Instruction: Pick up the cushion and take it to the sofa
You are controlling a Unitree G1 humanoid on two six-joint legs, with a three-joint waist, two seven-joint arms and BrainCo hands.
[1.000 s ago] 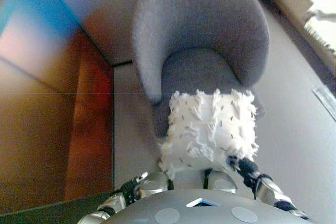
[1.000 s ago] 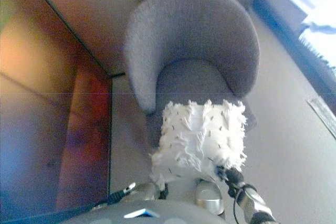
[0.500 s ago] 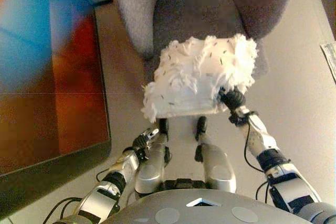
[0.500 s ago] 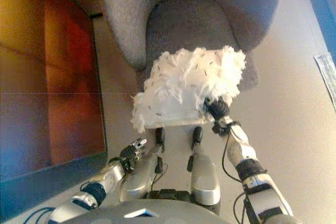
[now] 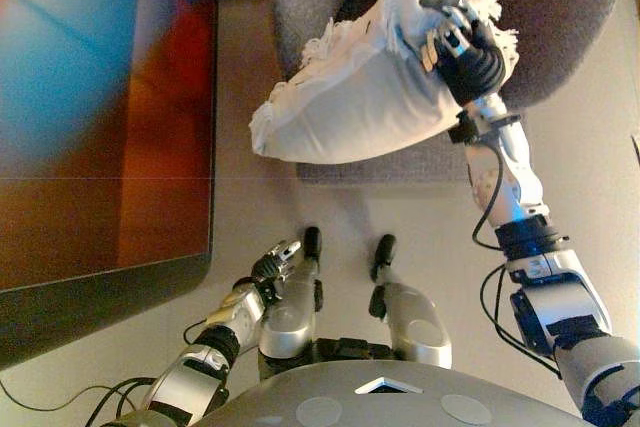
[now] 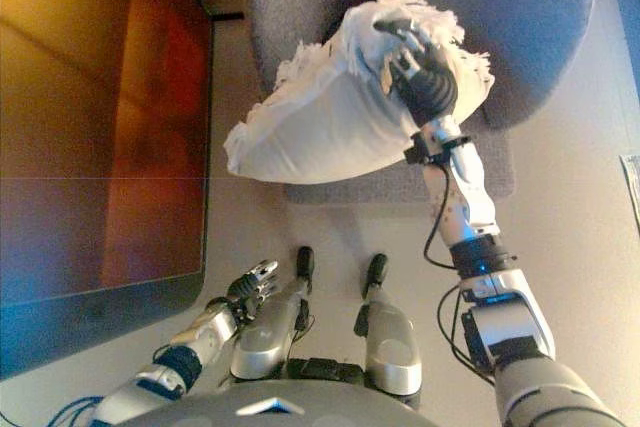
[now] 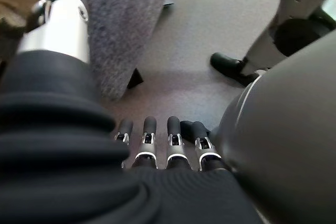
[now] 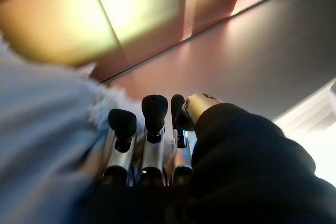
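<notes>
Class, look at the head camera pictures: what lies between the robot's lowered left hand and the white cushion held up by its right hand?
Only bare beige floor lies between the left hand and the cushion, seen in both eye views.

The cushion in the right hand is white, its shaggy fringe flecked with small dark specks. Beyond that hand, the armchair is plain grey. The floor beneath is pale beige.
</notes>
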